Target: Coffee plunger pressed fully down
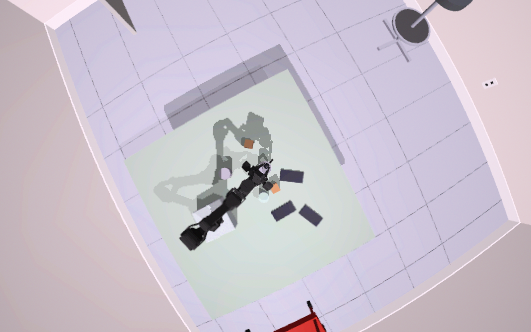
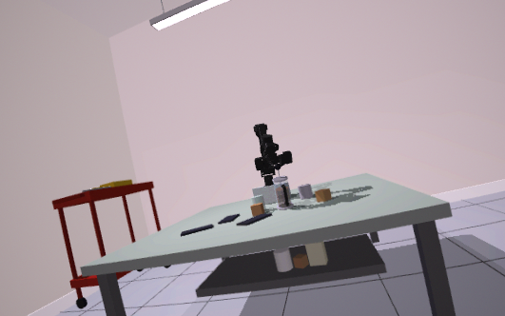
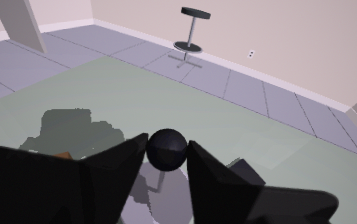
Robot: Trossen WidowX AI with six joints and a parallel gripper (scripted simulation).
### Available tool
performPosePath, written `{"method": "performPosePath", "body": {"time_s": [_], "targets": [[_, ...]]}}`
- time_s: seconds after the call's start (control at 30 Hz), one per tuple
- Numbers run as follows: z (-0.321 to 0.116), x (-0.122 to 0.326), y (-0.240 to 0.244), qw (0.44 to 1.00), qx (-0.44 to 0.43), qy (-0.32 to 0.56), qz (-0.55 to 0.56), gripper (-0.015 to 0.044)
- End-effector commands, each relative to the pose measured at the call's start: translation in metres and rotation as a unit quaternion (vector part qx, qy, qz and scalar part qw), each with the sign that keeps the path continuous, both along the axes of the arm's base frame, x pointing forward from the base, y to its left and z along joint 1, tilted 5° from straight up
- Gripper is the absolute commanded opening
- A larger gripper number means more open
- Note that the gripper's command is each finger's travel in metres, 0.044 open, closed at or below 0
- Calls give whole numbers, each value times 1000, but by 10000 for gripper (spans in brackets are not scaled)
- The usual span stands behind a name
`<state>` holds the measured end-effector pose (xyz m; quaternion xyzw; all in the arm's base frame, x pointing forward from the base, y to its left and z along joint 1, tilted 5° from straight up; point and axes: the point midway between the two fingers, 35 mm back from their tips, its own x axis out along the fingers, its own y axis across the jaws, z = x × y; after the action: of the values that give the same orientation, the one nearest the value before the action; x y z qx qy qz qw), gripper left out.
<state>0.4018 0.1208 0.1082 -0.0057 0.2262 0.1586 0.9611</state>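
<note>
Coffee press (image 2: 282,192): one; a clear glass cylinder with a dark band and a pale lid, standing upright on the table (image 2: 390,209) near its middle, directly beneath the arm.
Plunger knob (image 3: 166,149): one; a glossy black ball, seen in the wrist view above the lid, with a length of stem showing.
Gripper (image 3: 165,165): one; partly closed, its two black fingers pinching the knob from either side; pointing down over the press in the exterior view.
Arm (image 1: 225,205): one; black, stretched across the table from a base near its edge.
Orange cubes (image 2: 257,209): two on the table top, one just in front of the press, the other (image 2: 323,195) behind it to the right.
Pale cup (image 2: 305,191): one; lilac-grey, upright, between the press and the rear cube.
Dark flat slabs (image 2: 254,219): three; lying apart from one another toward the table's near side.
White block (image 2: 263,193): one; close behind the press, beside the arm's base.
Lower shelf (image 2: 352,266): one; carrying a white cylinder, a small orange cube and a cream block.
Red cart (image 2: 100,200): one; well apart from the table, with a yellow item on top.
Stool (image 3: 193,30): one; black, by the far wall in the wrist view.
</note>
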Motion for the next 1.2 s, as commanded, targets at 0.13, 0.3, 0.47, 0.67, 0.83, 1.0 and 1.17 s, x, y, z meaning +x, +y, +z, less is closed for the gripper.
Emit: {"method": "performPosePath", "body": {"time_s": [0.13, 0.3, 0.47, 0.67, 0.83, 1.0, 1.17], "targets": [[-25, -3, 1, 999, -6, 40, -1, 124], [-24, -1, 1, 999, -6, 40, -1, 124], [-24, 1, 2, 999, -6, 40, -1, 124], [-23, 3, 3, 999, -6, 40, -1, 124], [-23, 5, 3, 999, -6, 40, -1, 124], [-23, 6, 3, 999, -6, 40, -1, 124], [-22, 7, 4, 999, -6, 40, -1, 124]]}}
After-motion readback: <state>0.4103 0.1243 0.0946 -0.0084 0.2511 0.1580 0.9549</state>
